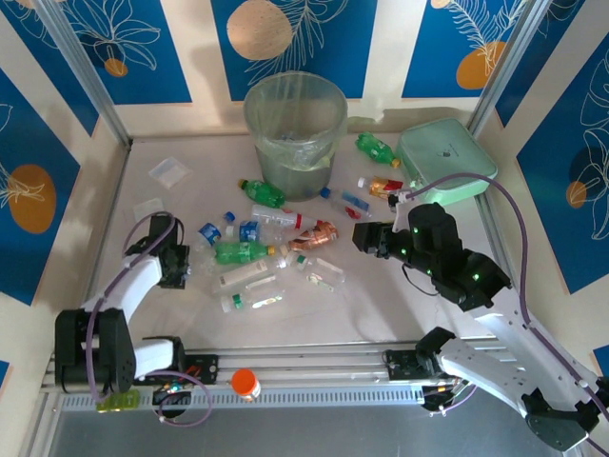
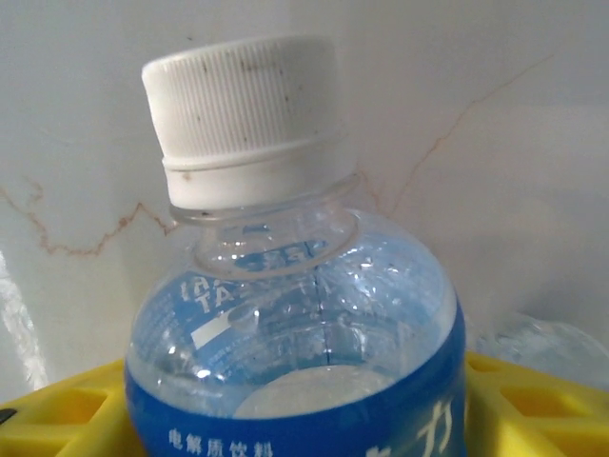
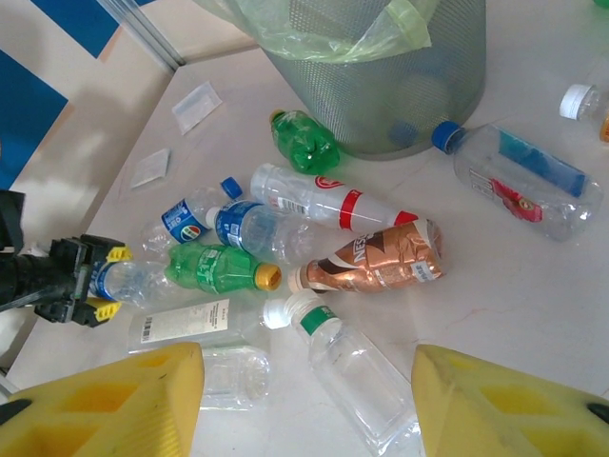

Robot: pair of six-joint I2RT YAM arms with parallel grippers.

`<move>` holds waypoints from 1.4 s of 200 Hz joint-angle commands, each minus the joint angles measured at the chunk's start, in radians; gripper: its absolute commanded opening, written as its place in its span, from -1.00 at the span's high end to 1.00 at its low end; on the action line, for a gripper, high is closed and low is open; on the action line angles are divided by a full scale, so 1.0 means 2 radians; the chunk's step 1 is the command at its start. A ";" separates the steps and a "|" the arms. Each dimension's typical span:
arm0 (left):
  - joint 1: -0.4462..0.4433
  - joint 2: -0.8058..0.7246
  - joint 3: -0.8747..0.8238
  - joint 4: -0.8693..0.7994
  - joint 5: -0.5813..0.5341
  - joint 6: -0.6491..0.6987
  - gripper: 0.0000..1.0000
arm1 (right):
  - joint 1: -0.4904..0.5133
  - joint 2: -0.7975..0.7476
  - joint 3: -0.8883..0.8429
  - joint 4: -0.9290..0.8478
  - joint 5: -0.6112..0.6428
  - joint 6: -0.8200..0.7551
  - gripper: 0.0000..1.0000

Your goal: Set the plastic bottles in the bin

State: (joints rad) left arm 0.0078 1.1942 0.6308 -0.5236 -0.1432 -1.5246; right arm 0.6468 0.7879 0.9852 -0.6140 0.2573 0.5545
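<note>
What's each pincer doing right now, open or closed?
Left pincer: closing on a blue-labelled bottle.
Right pincer: open, holding nothing.

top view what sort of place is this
Probably a robot lab cell, not a home: two arms bolted to a metal rail, blue printed panels fencing the table, bottles scattered by a bin.

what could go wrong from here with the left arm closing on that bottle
1. The left gripper is closing on the round, smooth white-capped bottle; it may slip or swing when lifted.
2. The bin stands beyond the pile of bottles, so a low carry could scatter it.
3. The open right gripper hangs to the right of that pile; closing down among the bottles may shove neighbours.
</note>
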 commanded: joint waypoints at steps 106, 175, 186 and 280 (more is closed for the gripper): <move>-0.026 -0.114 0.029 0.146 0.217 0.184 0.29 | 0.038 0.078 0.052 -0.008 -0.051 -0.013 -0.24; -0.154 -0.103 0.066 0.354 0.408 0.262 0.28 | 0.043 0.113 0.058 0.074 -0.216 0.025 -0.27; -0.168 -0.103 0.067 0.369 0.421 0.264 0.32 | 0.043 0.114 0.057 0.091 -0.234 0.036 -0.31; -0.244 -0.137 0.058 0.432 0.419 0.271 0.38 | 0.043 0.180 0.052 0.236 -0.375 0.119 -0.67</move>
State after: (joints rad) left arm -0.4648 0.9417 0.7452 0.2642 0.6884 -0.9936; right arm 0.7273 1.1252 1.0790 -0.2676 -0.3458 0.7326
